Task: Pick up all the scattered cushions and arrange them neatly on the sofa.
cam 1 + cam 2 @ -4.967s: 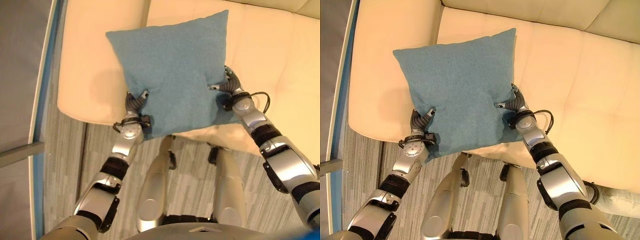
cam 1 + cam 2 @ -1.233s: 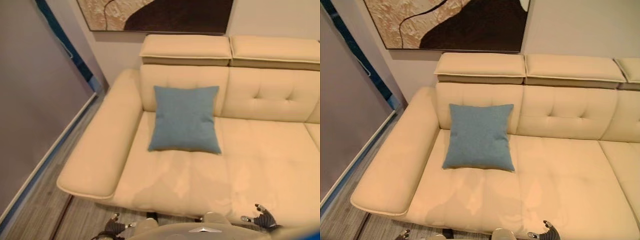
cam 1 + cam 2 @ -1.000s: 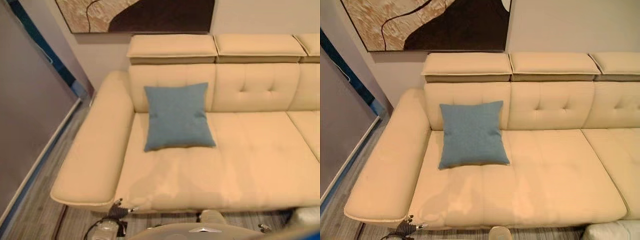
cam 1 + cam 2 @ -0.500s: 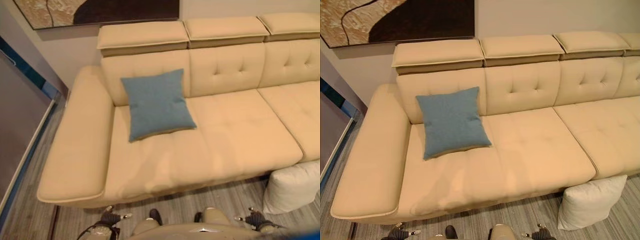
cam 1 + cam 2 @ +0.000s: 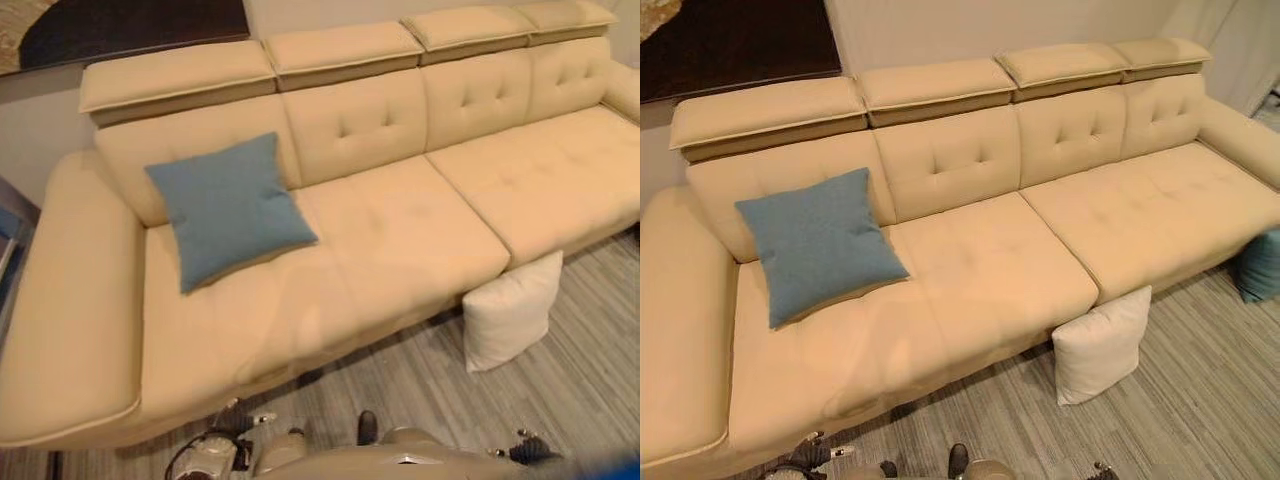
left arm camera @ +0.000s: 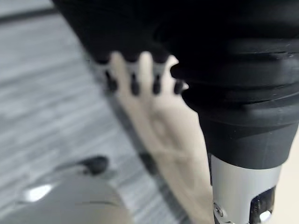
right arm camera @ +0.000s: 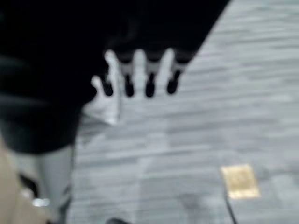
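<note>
A blue cushion [image 5: 228,205] leans upright against the backrest at the left end of the cream sofa [image 5: 400,230]. On the grey floor a white cushion [image 5: 510,312] stands propped against the sofa's front edge. A teal cushion [image 5: 1260,265] sits on the floor at the far right, cut by the frame edge. My left hand [image 5: 240,418] hangs low in front of the sofa, its fingers [image 6: 134,85] straight and holding nothing. My right hand [image 5: 525,445] hangs low on the other side, fingers [image 7: 149,86] relaxed and empty, well short of the white cushion.
The sofa's left armrest [image 5: 60,300] is wide and rounded; another armrest [image 5: 1240,130] closes the far right end. A dark painting [image 5: 740,40] hangs behind the backrest. A small brass plate [image 7: 239,181] is set in the plank floor under my right hand.
The camera has swung to the right, so the sofa and blue cushion sit further left. The white cushion is in fuller view and the teal cushion has appeared. Both hands stay low and empty.
</note>
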Controlling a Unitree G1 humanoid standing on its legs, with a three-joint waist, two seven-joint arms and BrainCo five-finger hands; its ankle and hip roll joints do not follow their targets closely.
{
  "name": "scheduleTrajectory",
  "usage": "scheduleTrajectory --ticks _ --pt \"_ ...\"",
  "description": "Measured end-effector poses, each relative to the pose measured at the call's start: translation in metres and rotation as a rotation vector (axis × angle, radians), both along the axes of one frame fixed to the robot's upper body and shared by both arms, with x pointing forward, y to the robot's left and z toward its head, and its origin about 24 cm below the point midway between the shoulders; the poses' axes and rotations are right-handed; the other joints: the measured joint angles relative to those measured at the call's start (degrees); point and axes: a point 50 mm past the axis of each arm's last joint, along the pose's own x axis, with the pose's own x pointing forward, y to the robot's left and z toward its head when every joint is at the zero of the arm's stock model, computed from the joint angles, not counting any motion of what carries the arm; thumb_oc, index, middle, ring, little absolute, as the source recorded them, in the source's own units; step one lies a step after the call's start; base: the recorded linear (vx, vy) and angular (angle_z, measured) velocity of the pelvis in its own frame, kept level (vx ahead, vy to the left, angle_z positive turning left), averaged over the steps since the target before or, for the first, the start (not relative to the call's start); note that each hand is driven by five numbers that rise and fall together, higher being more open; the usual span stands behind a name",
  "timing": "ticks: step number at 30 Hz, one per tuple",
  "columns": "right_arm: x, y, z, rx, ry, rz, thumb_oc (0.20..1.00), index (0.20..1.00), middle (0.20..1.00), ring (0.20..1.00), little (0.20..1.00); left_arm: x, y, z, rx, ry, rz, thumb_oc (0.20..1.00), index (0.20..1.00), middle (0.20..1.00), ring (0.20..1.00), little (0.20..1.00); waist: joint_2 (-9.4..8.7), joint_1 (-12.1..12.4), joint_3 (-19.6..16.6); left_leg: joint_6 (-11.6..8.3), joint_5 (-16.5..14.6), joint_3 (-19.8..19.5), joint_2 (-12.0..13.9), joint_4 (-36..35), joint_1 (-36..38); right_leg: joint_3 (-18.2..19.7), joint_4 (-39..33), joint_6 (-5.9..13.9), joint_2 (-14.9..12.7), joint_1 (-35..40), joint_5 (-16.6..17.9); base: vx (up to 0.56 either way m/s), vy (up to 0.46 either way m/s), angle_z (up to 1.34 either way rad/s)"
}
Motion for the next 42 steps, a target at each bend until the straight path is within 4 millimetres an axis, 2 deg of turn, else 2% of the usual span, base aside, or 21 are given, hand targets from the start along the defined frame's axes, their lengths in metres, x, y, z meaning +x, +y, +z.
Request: scheduleTrajectory --ticks 1,2,5,6,8,9,11,12,14,16,18,19,20,23,25,28,30,32,35,37,42 --pt "-0.004 -0.004 0.001 -0.011 0.007 -0.01 1.0 1.0 1.0 1.0 1.0 0.011 -0.006 0.001 -0.013 -0.025 -0.019 1.0 1.0 1.0 1.0 1.0 1.62 -1.67 -0.3 1.61 -0.46 0.19 -0.13 -3.05 0.79 0.95 -0.45 0.68 0.99 -2.17 1.86 -0.16 0.143 -0.27" --pt "-0.001 -0.001 0.0 -0.004 0.007 -0.011 1.0 1.0 1.0 1.0 1.0 0.012 -0.005 0.002 -0.013 -0.027 -0.018 1.0 1.0 1.0 1.0 1.0 1.84 -1.08 -0.06 2.95 0.19 1.19 -0.07 -4.79 1.23 1.67 -0.13 1.02 0.8 -3.07 2.38 -0.15 0.125 -0.52" --pt "0.005 0.01 -0.003 0.024 -0.011 -0.005 1.0 1.0 1.0 1.0 1.0 0.026 -0.005 0.006 -0.009 -0.065 -0.034 1.0 1.0 1.0 1.0 1.0 0.62 -0.61 0.72 4.22 1.44 5.38 -1.88 -7.12 1.34 3.6 -0.66 3.2 -0.69 -6.06 3.28 -0.11 0.096 -0.86" --pt "0.011 0.014 -0.003 0.038 -0.025 -0.006 1.0 1.0 1.0 1.0 1.0 0.027 -0.005 0.006 -0.009 -0.068 -0.035 1.0 1.0 1.0 1.0 1.0 0.68 0.1 1.24 4.7 1.34 7.75 -1.78 -7.3 0.87 2.55 -1.09 5.32 -1.46 -6.7 3.34 -0.12 0.042 -1.29" --pt "0.013 0.021 -0.005 0.057 -0.032 -0.011 1.0 1.0 1.0 1.0 1.0 0.025 -0.003 0.007 -0.003 -0.066 -0.034 1.0 1.0 1.0 1.0 1.0 0.11 -0.05 1.88 5.73 1.98 10.17 -2.19 -7.79 1.18 -0.31 1.07 7.36 -3.09 -8.23 3.52 -0.22 0.061 -0.88" --pt "0.011 0.028 -0.008 0.073 -0.023 -0.014 1.0 1.0 1.0 1.0 1.0 0.019 0.004 0.007 0.015 -0.051 -0.03 1.0 1.0 1.0 1.0 1.0 -1.41 0.32 1.79 6.74 3.57 13.77 -2.5 -7.4 1.15 -3.23 1.8 8.43 -4.27 -9.53 2.98 -0.25 0.078 -0.67" --pt "0.008 0.031 -0.009 0.082 -0.011 -0.018 1.0 1.0 1.0 1.0 1.0 0.017 0.006 0.007 0.021 -0.048 -0.02 1.0 1.0 1.0 1.0 1.0 -0.25 2.32 2.14 7.76 3.43 18.57 -0.6 -7.89 1.0 -14.12 5.91 6.17 -6.84 -10.79 1.33 -0.14 0.037 -1.16" --pt "0.014 0.031 -0.008 0.081 -0.029 -0.013 1.0 1.0 1.0 1.0 1.0 0.009 0.01 0.005 0.031 -0.026 -0.002 1.0 1.0 1.0 1.0 1.0 1.06 2.77 2.6 7.81 3.17 19.79 1.6 -7.95 1.53 -15.38 15.74 7.93 -8.41 -11.43 -0.88 -0.12 -0.029 -1.13" --pt "0.009 0.03 -0.009 0.082 -0.017 -0.018 1.0 1.0 1.0 1.0 1.0 0.002 0.014 0.004 0.04 -0.011 0.004 1.0 1.0 1.0 1.0 1.0 0.74 2.98 2.07 7.9 3.66 21.03 2.26 -7.94 1.41 -14.01 20.25 9.84 -9.92 -9.42 -3.16 -0.15 -0.045 -0.56" --pt "0.008 0.03 -0.009 0.081 -0.014 -0.019 1.0 1.0 1.0 1.0 1.0 -0.004 0.017 0.004 0.045 0.008 0.017 1.0 1.0 1.0 1.0 1.0 0.49 3.18 1.64 6.75 4.68 23.83 3.28 -7.9 1.77 -15.89 22.84 9.08 -11.13 -7.16 -7.18 -0.07 -0.069 -0.44" --pt "0.007 0.031 -0.01 0.083 -0.013 -0.016 1.0 1.0 1.0 1.0 1.0 -0.007 0.02 0.004 0.054 0.018 0.014 1.0 1.0 1.0 1.0 1.0 -0.3 5.14 0.23 4.97 4.63 26.94 4.52 -7.3 1.86 -23.62 19.0 7.9 -13.17 -3.17 -10.94 -0.06 -0.114 -0.95" --pt "0.009 0.031 -0.009 0.081 -0.021 -0.015 1.0 1.0 1.0 1.0 1.0 -0.007 0.019 0.003 0.054 0.027 0.009 1.0 1.0 1.0 1.0 1.0 -0.79 5.99 -0.4 3.14 4.18 25.69 4.84 -6.22 1.56 -24.1 13.84 2.47 -10.92 -1.42 -9.73 -0.01 -0.225 -1.04" --pt "0.008 0.025 -0.007 0.066 -0.019 -0.015 1.0 1.0 1.0 1.0 1.0 -0.008 0.012 0.001 0.039 0.031 0.0 1.0 1.0 1.0 1.0 1.0 0.72 5.81 -1.26 3.1 4.62 21.4 5.02 -5.66 1.49 -23.05 10.36 1.97 -8.17 -0.67 -8.02 0.0 -0.297 -0.82" --pt "0.012 0.02 -0.004 0.054 -0.039 -0.007 1.0 1.0 1.0 1.0 1.0 -0.014 0.005 -0.002 0.02 0.044 0.004 1.0 1.0 1.0 1.0 1.0 1.77 6.22 -1.99 1.75 4.49 21.13 7.27 -2.09 1.02 -18.82 7.06 0.29 -5.11 0.34 -6.29 0.03 -0.199 -0.77" --pt "0.006 0.016 -0.004 0.045 -0.025 -0.015 1.0 1.0 1.0 1.0 1.0 -0.012 0.001 -0.003 0.012 0.041 0.0 1.0 1.0 1.0 1.0 1.0 2.49 4.43 -2.42 -0.5 5.69 19.51 8.11 0.58 0.34 -18.08 6.19 0.97 -4.13 0.92 -6.73 0.02 -0.223 -0.25" --pt "0.003 0.017 -0.005 0.053 -0.023 -0.034 1.0 1.0 1.0 1.0 1.0 0.0 0.002 0.0 0.017 0.013 -0.011 1.0 1.0 1.0 1.0 1.0 1.17 3.75 -1.66 -2.66 7.18 18.59 9.09 6.36 -2.52 -17.48 4.22 1.83 -4.37 1.52 -6.62 0.03 -0.143 -0.12" --pt "0.001 0.016 -0.006 0.05 -0.014 -0.04 1.0 1.0 1.0 1.0 1.0 0.004 -0.001 0.001 0.013 0.004 -0.024 1.0 1.0 1.0 1.0 1.0 0.26 3.08 -0.63 -3.97 7.57 14.34 9.82 11.86 -4.51 -14.91 2.32 0.32 -3.03 3.01 -5.99 0.1 -0.11 -0.43" --pt "0.0 0.013 -0.004 0.037 -0.014 -0.049 1.0 1.0 1.0 1.0 1.0 0.008 -0.008 0.0 0.002 -0.005 -0.047 1.0 1.0 1.0 1.0 1.0 -0.3 3.7 -0.34 -5.08 5.42 5.97 5.25 9.97 -6.49 -12.48 0.13 -2.11 -3.16 3.15 -4.66 0.18 -0.074 -0.5" --pt "0.001 0.009 -0.004 0.025 -0.006 -0.055 1.0 1.0 1.0 1.0 1.0 0.016 -0.012 0.001 -0.005 -0.021 -0.06 1.0 1.0 1.0 1.0 1.0 0.58 4.46 0.76 -4.15 7.03 5.89 2.57 -1.7 -7.38 -11.42 -4.51 -1.73 -2.08 4.45 -3.06 0.13 -0.037 -0.4" --pt "0.001 0.009 -0.004 0.024 -0.008 -0.055 1.0 1.0 1.0 1.0 1.0 0.016 -0.015 0.001 -0.013 -0.018 -0.06 1.0 1.0 1.0 1.0 1.0 1.51 4.92 1.56 -4.1 8.6 5.98 2.08 -2.69 -10.12 -11.19 -6.98 -3.33 -0.37 6.12 -1.56 0.25 -0.009 -0.35" --pt "0.005 0.007 -0.002 0.016 -0.013 -0.058 1.0 1.0 1.0 1.0 1.0 0.009 -0.016 -0.001 -0.018 -0.002 -0.05 1.0 1.0 1.0 1.0 1.0 1.62 6.59 1.49 -1.25 10.6 6.33 -0.03 -3.41 -7.34 -5.29 -6.13 -3.19 1.46 7.3 -2.0 0.27 0.065 -0.73"
